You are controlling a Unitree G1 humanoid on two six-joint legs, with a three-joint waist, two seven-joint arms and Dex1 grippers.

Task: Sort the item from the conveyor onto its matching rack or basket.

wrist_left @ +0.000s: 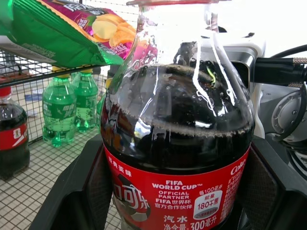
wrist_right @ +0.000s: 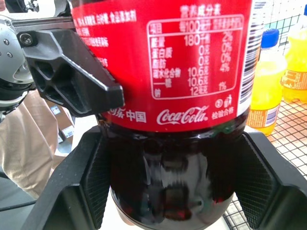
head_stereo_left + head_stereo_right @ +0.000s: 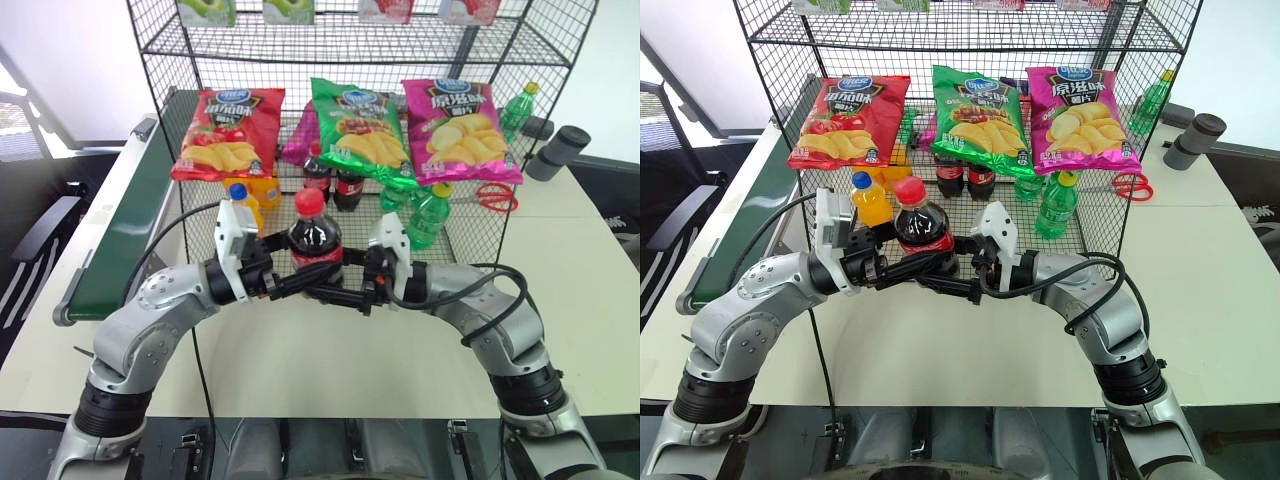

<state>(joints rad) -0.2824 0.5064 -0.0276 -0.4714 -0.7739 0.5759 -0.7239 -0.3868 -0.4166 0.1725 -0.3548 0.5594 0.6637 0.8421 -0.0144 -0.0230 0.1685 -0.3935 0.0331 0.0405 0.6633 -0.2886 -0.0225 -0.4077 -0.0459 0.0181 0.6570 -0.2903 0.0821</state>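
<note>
Nearest the robot, the left gripper [image 3: 300, 283] and the right gripper [image 3: 335, 293] meet above the front part of the white tabletop [image 3: 590, 330], both clamped on the same upright cola bottle [image 3: 315, 243]. In the left wrist view the left fingers [image 1: 79, 191] press the red label at either side; in the right wrist view the right fingers [image 2: 91, 182] grip the dark lower body just under that label. The bottle's red cap points up, and it is held clear of the tabletop, just in front of the black wire rack [image 3: 480, 230]. Along the tabletop's left edge lies the green conveyor [image 3: 130, 235]. Inside the rack stand orange-drink bottles [image 3: 243, 203], two more cola bottles [image 3: 333, 180] and green bottles [image 3: 428, 215]. Across its front hang red [image 3: 228, 135], green [image 3: 360, 125] and magenta chip bags [image 3: 460, 130]. Red scissors [image 3: 497, 196] lie, apparently, just beyond the rack's right wall; a dark cylinder [image 3: 558, 152] lies near the far right corner.
</note>
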